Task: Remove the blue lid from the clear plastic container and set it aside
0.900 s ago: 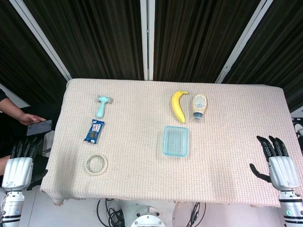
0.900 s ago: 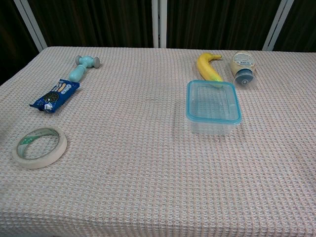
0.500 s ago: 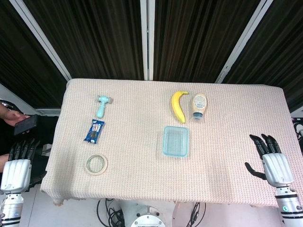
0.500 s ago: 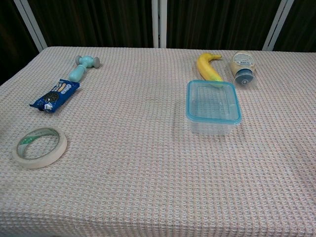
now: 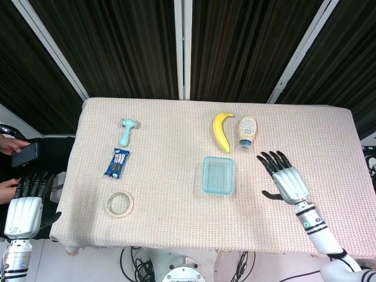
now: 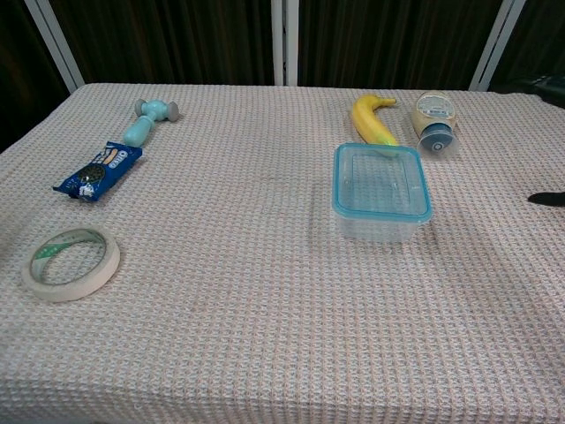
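Sitting near the middle of the table [image 5: 176, 235], slightly to its right half, the clear plastic container [image 5: 218, 175] was a shallow rounded rectangle with see-through walls, and the blue lid [image 6: 381, 152] was pressed onto its rim as a bright blue frame around a transparent panel. Nothing touched it.

Just behind it lay a banana [image 5: 221, 131], whose near tip reached the container's back edge in the chest view, and beside the banana a squeeze bottle [image 5: 247, 132] lay on its side with its cap toward the robot. Well apart on the left half were a toy hammer [image 5: 126, 131], a blue snack packet [image 5: 117, 162] and a roll of tape [image 5: 119, 203]. None of these lay between the right hand and the container.

The right hand [image 5: 285, 179] hovered over the cloth to the right of the container, apart from it, its dark fingers [image 5: 271, 160] spread wide and holding nothing. The left hand [image 5: 26, 202] hung off the table's left edge, fingers straight and slightly apart, empty. A person's hand holding a phone [image 5: 24, 154] showed at the far left.

Compared with half a second earlier, the right hand had moved in from near the table's right edge to farther over the table, and its fingertip [image 6: 546, 199] had entered the chest view's right border. The left hand and all objects had stayed put.
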